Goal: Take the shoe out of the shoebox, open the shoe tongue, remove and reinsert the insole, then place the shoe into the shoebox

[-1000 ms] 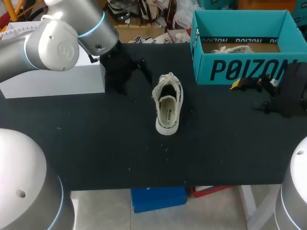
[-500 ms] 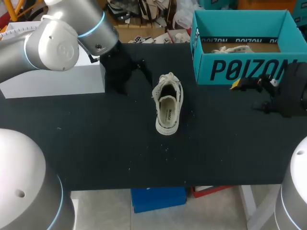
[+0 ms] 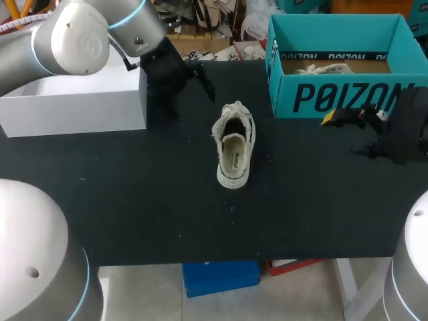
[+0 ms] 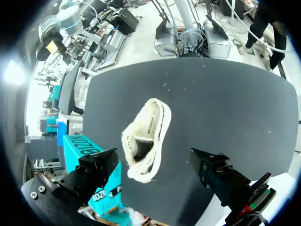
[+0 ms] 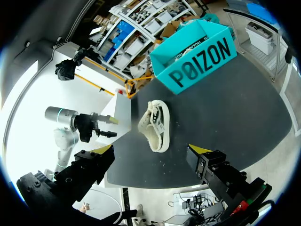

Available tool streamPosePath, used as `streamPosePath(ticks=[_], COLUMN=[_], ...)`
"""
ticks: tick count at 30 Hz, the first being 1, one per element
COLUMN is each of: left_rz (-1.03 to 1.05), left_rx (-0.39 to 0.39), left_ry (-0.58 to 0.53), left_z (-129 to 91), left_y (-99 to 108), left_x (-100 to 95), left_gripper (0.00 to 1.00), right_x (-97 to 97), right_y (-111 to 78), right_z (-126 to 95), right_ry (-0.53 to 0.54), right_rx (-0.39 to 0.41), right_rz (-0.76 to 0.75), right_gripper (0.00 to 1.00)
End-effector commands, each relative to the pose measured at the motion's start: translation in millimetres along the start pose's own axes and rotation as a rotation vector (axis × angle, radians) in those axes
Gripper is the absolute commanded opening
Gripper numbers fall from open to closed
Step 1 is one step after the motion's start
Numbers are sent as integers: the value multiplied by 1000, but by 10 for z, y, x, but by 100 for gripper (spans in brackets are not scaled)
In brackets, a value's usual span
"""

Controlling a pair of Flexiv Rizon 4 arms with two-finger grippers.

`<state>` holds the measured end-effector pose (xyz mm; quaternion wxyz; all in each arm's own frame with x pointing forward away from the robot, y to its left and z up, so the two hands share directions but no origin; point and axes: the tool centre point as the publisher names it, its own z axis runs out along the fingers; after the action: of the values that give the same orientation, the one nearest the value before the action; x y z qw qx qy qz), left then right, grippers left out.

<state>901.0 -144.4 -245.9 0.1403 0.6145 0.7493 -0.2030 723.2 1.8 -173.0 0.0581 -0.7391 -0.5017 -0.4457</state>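
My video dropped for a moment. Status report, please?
Left claw open, right claw open, both empty. Shoe on table, outside teal box. White box near left claw, clear of shoe.

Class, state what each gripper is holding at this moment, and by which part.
Nothing. The left gripper and right gripper are open and empty; the shoe lies untouched on the table.

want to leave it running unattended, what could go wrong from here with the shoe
The shoe lies loose on the table, with the left end effector and right end effector both open and off it; a one-sided push could slide it. The right one hangs close to the shoebox front wall and might knock it. A second shoe already lies in the shoebox, so this one could jam going in.
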Motion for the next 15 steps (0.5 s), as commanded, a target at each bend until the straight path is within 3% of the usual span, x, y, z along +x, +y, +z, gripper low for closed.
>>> streamPosePath(ticks=[1, 3, 8, 11, 15], left_rz=[-151, -255, -453, -486, -486], left_rx=[76, 121, 110, 122, 122], left_ry=[97, 69, 63, 91, 91], left_z=[-623, -803, -1092, -1085, -1085], left_y=[-226, -351, -553, -621, -621], left_x=[-75, -21, 226, 354, 354], left_gripper=[100, 100, 100, 100, 100], right_x=[11, 11, 11, 11, 11], right_y=[1, 1, 1, 1, 1], right_z=[8, 8, 8, 8, 8], right_ry=[-3, -3, -3, -3, -3], right_rx=[0, 0, 0, 0, 0], right_rz=[1, 1, 1, 1, 1], right_gripper=[100, 100, 100, 100, 100])
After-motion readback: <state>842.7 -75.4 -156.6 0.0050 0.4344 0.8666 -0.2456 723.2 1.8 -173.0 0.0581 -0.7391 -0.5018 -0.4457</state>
